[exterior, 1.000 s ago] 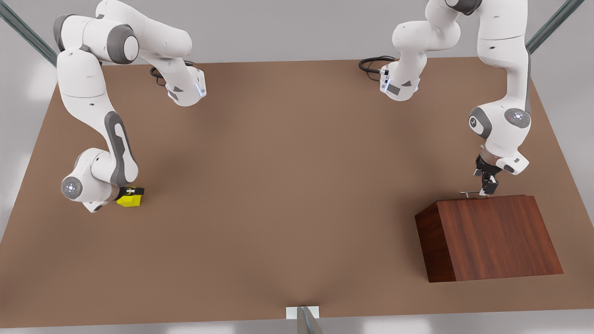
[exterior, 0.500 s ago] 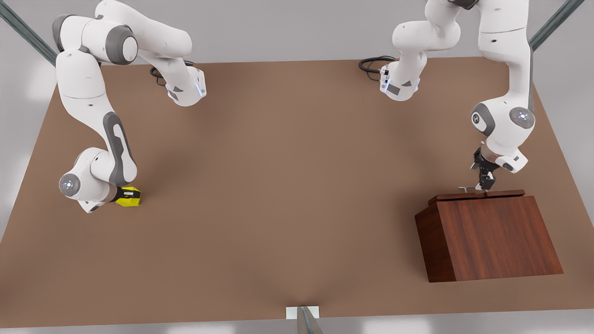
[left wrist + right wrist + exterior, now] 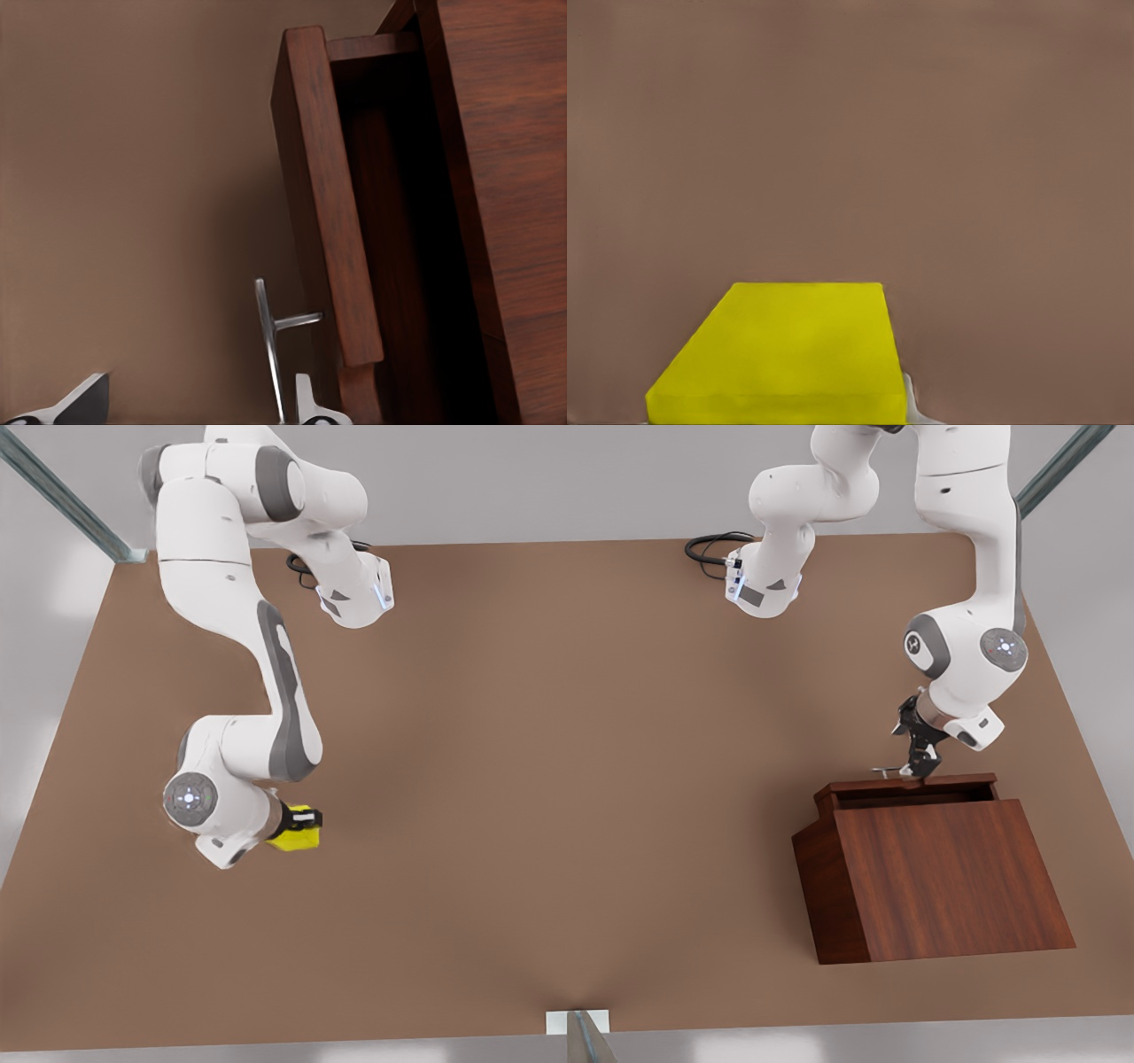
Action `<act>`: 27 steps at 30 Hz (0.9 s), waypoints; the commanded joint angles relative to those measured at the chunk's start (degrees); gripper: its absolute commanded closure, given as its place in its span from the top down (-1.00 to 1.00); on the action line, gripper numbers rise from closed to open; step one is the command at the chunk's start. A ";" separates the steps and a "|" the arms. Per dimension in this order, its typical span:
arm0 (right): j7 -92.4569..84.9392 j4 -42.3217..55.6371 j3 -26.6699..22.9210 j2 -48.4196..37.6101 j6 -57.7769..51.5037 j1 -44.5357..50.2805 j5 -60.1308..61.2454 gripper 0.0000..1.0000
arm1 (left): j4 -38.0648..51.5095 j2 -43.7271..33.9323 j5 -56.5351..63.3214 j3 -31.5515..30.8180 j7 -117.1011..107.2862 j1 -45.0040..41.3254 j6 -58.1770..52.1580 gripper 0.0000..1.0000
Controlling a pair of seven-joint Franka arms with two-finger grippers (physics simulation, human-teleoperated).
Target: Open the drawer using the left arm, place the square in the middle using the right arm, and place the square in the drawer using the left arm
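Front view: the small, rigid, light-looking bright yellow cube [image 3: 297, 838], well apart from the dark reddish-brown wooden drawer [image 3: 912, 788], is clamped across opposite faces by the right gripper [image 3: 299, 825], while the drawer's thin silver bar handle [image 3: 889, 771] is hooked by one finger of the open left gripper [image 3: 917, 769].

Soft, even light is cast from above — no glare is seen on the matte tabletop [image 3: 549, 779]. Faint, diffuse shadows are spread beneath both arms. The drawer [image 3: 323, 204] interior is left dark in the left wrist view. The square [image 3: 784, 354] is rendered slightly soft-edged — toward 6 o'clock.
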 commanded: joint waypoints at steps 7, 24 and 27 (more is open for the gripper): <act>1.89 11.53 2.93 2.28 -5.13 10.70 0.80 0.05 | 0.00 -1.38 0.02 0.00 -0.89 -0.21 -4.37 1.00; 20.08 48.79 7.85 35.85 -15.58 34.34 -3.59 0.03 | -0.35 -2.44 1.60 1.06 -0.72 0.14 -7.53 1.00; 18.76 48.79 8.12 36.20 -16.74 35.75 -6.50 0.07 | -0.35 -2.61 2.92 2.29 -0.54 0.23 -7.53 1.00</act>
